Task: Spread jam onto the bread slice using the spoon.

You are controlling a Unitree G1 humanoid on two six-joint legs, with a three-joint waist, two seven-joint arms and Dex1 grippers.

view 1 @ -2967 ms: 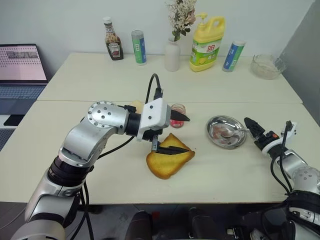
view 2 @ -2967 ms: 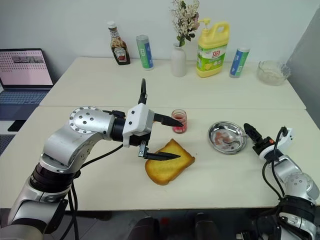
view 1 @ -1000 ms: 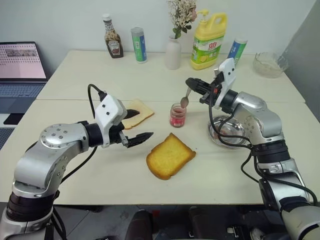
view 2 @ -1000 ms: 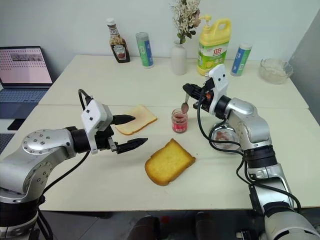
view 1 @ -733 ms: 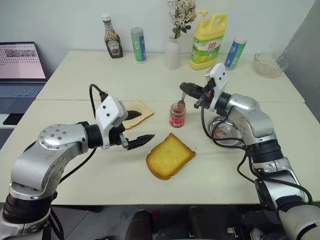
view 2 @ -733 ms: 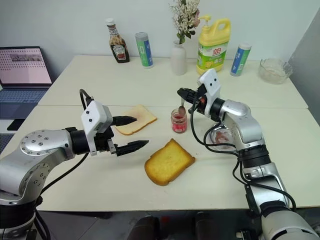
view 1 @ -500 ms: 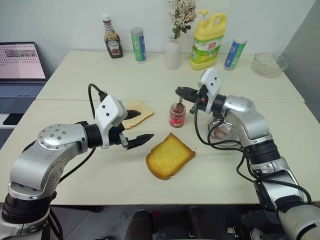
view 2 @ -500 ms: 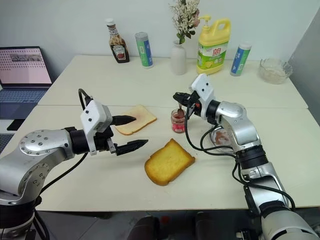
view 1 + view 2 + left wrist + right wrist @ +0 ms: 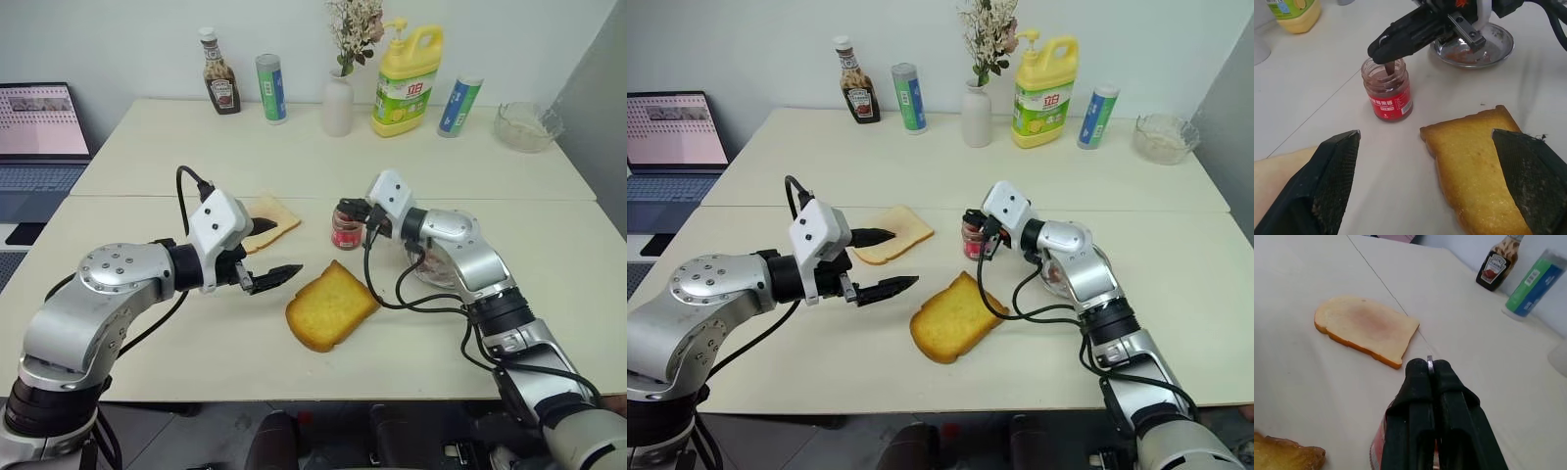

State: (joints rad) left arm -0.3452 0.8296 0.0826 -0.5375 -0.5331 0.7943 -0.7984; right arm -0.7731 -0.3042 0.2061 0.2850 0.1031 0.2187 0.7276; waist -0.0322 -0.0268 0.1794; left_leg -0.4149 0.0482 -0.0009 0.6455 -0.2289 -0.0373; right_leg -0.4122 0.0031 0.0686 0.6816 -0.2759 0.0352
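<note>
Grey laptop (image 9: 39,137) sits at the far left, off the cream table (image 9: 196,157). Left gripper (image 9: 266,253) hovers above the table with both black fingers spread wide, nothing between them. Just behind it lies a pale thin slice with a pinkish-brown centre (image 9: 1364,328). Thick golden-yellow toasted bread slice with browned crust (image 9: 331,306) lies flat near the table's front, bare on top. Behind it stands the small clear glass jar of red-pink jam (image 9: 1387,94), upright, lid off. Right gripper (image 9: 1388,45) is directly over the jar mouth, fingers pressed together, pinching the slim silver metal spoon (image 9: 1429,364); its lower end goes down into the jam. Round shallow metal dish (image 9: 1476,46) sits right of the jar, smeared pink.
</note>
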